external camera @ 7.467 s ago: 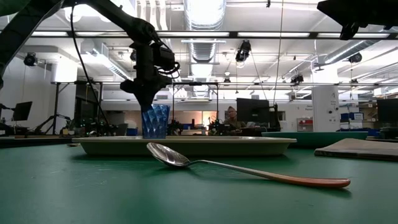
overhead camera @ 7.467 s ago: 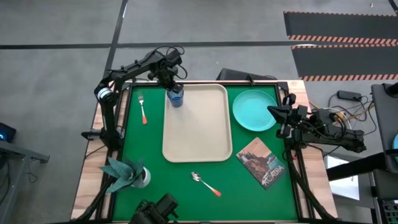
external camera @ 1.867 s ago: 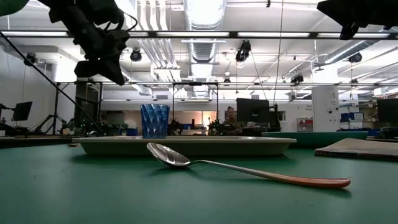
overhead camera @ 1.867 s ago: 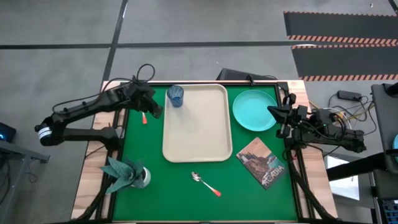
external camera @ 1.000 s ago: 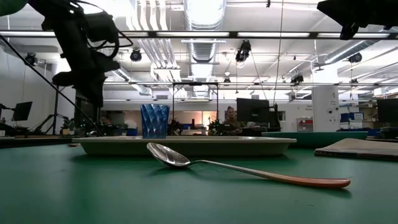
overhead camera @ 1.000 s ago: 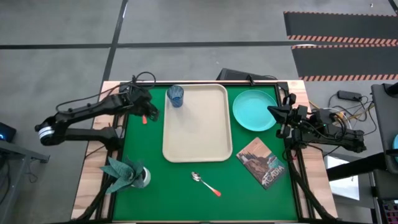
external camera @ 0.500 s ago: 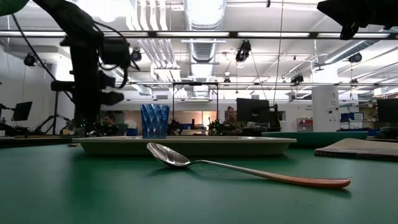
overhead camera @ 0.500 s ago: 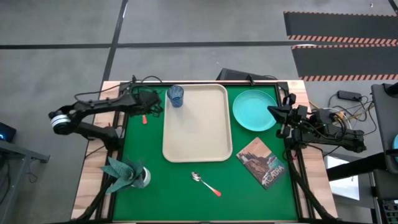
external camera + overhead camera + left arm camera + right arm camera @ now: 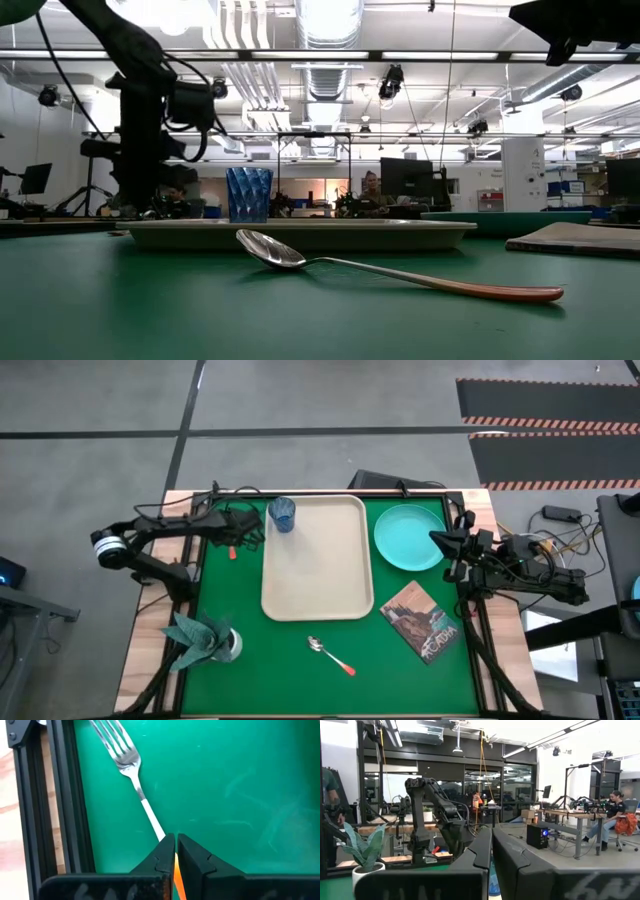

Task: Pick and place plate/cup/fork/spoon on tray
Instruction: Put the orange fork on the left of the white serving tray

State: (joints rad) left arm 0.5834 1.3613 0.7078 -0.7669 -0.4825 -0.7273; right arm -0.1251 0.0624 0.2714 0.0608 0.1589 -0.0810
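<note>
Tray (image 9: 315,575) on the green worktop (image 9: 290,675) held only the cup (image 9: 283,514) at a far corner. Plate (image 9: 409,537), spoon (image 9: 330,654) and book (image 9: 426,621) lay outside it. Left pincer (image 9: 175,854) hovered shut and empty over the fork's orange handle; right pincer (image 9: 489,847) waited closed.

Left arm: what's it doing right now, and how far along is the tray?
The left gripper is just above the mat left of the tray, fingers closed and empty over the fork's orange handle. The cup already stands in the tray's far left corner. The plate sits on the mat right of the tray and the spoon lies in front of it. The right gripper waits beside the plate.
</note>
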